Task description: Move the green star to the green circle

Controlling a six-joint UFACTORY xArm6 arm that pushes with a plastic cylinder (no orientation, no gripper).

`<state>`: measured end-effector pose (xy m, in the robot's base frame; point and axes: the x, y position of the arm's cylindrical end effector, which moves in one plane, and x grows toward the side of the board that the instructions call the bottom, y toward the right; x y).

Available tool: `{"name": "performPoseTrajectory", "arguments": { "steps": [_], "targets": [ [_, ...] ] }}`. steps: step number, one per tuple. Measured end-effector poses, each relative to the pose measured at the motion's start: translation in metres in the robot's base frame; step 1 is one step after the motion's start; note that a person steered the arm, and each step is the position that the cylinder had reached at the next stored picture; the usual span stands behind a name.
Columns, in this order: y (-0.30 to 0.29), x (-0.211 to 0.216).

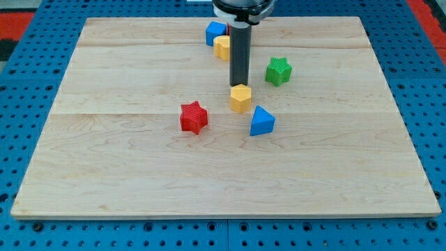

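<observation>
The green star (278,70) lies on the wooden board (139,167), right of centre in the upper half. My tip (239,84) stands to the star's left, a short gap away, and just above the yellow hexagon (240,98), touching it or nearly so. No green circle shows in this view; the arm's body covers part of the board's top edge.
A blue block (214,32) and a yellow block (222,47) sit together near the top, left of the rod. A red star (194,117) and a blue triangle (262,121) lie below the tip. Blue pegboard surrounds the board.
</observation>
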<state>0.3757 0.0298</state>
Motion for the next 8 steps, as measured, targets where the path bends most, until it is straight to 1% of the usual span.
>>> {"name": "performPoseTrajectory", "arguments": {
  "steps": [1,2,3,4,6,7,8],
  "targets": [
    [0.021,0.007],
    [0.032,0.030],
    [0.060,0.031],
    [0.063,0.009],
    [0.063,-0.011],
    [0.069,-0.011],
    [0.093,-0.010]
  ]
}}
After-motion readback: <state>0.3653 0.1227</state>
